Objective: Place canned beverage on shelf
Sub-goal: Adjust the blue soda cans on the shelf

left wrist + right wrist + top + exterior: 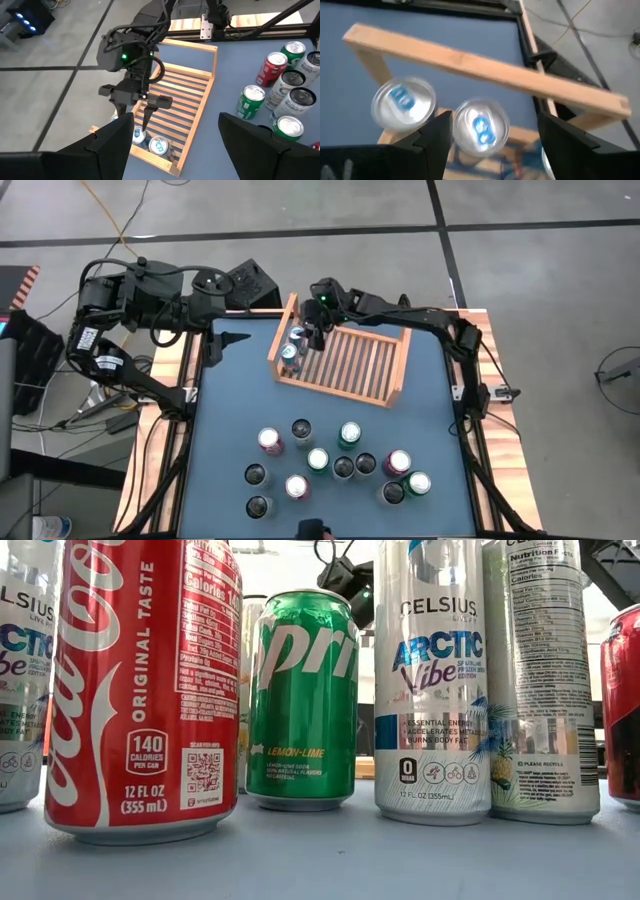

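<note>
Pale, unvarnished-looking wood forms the slatted shelf (345,365), its grain matt and smooth. Two cans (442,117) standing in it show bright, brushed-metal tops with blue tabs. The worktop (230,420) wears a matt blue-grey covering, edged in light wood. Cans (300,700) up front gleam with glossy printed skins. The right gripper's fingers (149,111) look like matt black plastic.

Robot lab — bare concrete floor (300,205); loose cables (110,220); framed test table (230,410).
</note>
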